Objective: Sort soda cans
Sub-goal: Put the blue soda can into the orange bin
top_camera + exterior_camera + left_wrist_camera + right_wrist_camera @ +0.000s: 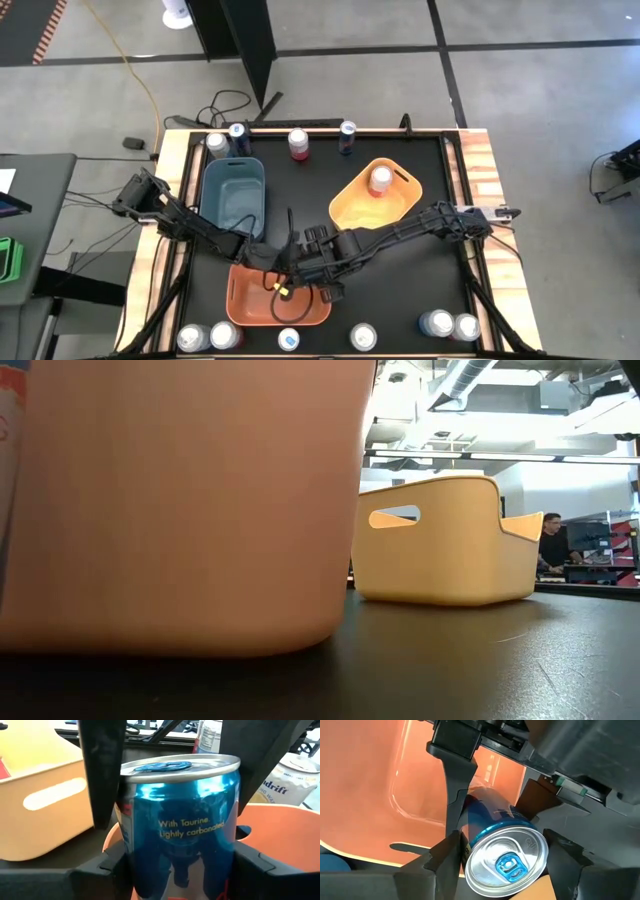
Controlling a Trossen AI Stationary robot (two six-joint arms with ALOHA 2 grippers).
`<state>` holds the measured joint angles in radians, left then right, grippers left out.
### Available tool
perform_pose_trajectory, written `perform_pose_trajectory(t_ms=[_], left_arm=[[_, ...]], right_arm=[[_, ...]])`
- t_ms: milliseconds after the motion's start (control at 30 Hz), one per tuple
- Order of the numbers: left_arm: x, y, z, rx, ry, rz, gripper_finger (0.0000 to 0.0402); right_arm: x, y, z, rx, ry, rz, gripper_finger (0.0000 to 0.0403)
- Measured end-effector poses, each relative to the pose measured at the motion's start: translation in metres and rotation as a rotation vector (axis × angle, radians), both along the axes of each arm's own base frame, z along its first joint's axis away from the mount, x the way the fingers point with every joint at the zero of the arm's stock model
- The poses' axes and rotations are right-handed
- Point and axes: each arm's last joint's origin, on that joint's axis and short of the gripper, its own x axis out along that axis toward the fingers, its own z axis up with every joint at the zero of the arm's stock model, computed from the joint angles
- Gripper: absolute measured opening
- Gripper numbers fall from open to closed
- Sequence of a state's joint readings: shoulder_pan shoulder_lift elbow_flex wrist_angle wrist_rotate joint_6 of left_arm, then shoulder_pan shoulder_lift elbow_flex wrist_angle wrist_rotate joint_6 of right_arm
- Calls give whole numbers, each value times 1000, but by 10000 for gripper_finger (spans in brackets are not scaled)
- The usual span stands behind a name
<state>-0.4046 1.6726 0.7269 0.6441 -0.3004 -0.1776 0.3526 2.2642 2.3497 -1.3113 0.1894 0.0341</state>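
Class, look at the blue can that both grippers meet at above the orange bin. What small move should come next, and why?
Likely the right gripper should let go and ease back. The left gripper is closed on the blue can, which hangs over the orange bin with both grippers around it. One hold looks enough, and two arms there crowd each other.

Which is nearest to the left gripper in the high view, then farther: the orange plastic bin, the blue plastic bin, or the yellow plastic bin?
Measured from the left gripper:
1. Orange plastic bin: directly under the gripper, at the table's near edge.
2. Blue plastic bin: on the left side, behind the orange one.
3. Yellow plastic bin: right of centre, holding a pink-bodied can.
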Motion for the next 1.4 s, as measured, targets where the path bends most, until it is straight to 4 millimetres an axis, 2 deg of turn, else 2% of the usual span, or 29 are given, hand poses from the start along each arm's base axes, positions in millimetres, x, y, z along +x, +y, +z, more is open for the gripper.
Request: perform_pose_trajectory(t_ms=[367, 533, 733, 867, 1067, 1400], left_arm=[[-3, -6, 0, 83, -8, 1, 222], [-4, -8, 0, 88, -12, 22, 222], [-3, -10, 0, 95, -41, 25, 222], [1, -12, -12, 104, -85, 19, 222], [8, -16, -25, 115, -171, 34, 222], [11, -15, -46, 142, -137, 88, 222]], right_arm=[[-6, 9, 6, -15, -15, 15, 310], [-15, 12, 25, -14, -73, 20, 323], [-28, 15, 47, -2, -146, -13, 320], [-34, 23, 50, -30, -170, -29, 303], [-41, 36, 49, -33, -175, -41, 253], [-45, 43, 50, -55, -198, -71, 162]])
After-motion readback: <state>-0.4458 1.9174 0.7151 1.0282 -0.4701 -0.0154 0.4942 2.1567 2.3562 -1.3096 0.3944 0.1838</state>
